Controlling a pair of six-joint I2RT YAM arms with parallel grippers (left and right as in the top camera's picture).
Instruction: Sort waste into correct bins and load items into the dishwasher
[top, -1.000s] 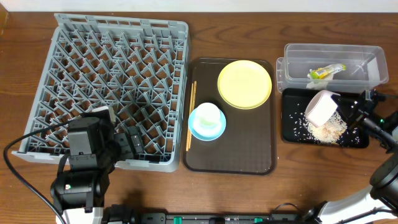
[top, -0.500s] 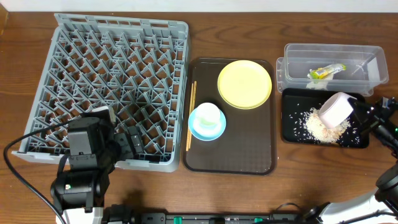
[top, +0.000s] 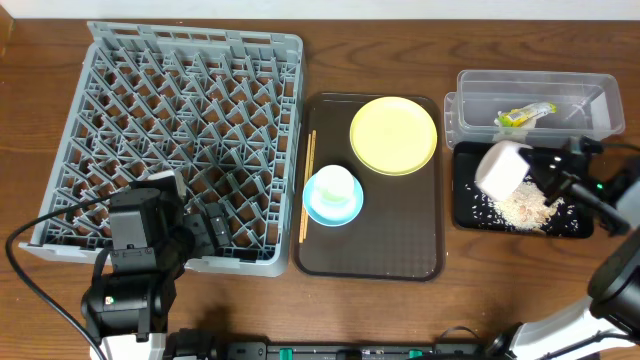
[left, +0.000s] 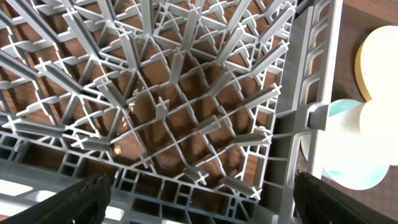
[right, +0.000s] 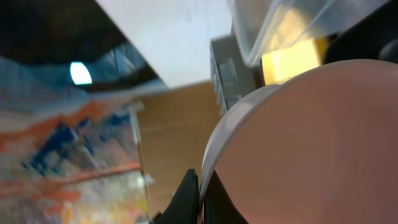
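My right gripper (top: 545, 172) is shut on the rim of a white bowl (top: 502, 168) and holds it tilted above the black tray (top: 575, 226). In the right wrist view my fingers (right: 200, 186) pinch the bowl's rim (right: 298, 143). A pile of white rice scraps (top: 522, 207) lies in the black tray. The yellow-green wrapper (top: 524, 116) lies in the clear tub (top: 470, 90). The yellow plate (top: 393, 135), the light blue bowl (top: 322, 208) with a white cup (top: 335, 186) in it, and chopsticks (top: 308, 185) are on the brown tray (top: 400, 245). My left gripper (left: 199, 199) is open over the grey rack (top: 170, 130).
The rack's front right corner (left: 311, 118) lies under my left gripper, with the blue bowl (left: 339, 168) just beyond it. The clear tub (right: 280, 18) stands right behind the black tray. A black cable (top: 30, 270) loops at the front left.
The white bowl has swung right over the black tray, then back left and higher. The rice pile under it has spread. The left arm has not moved.
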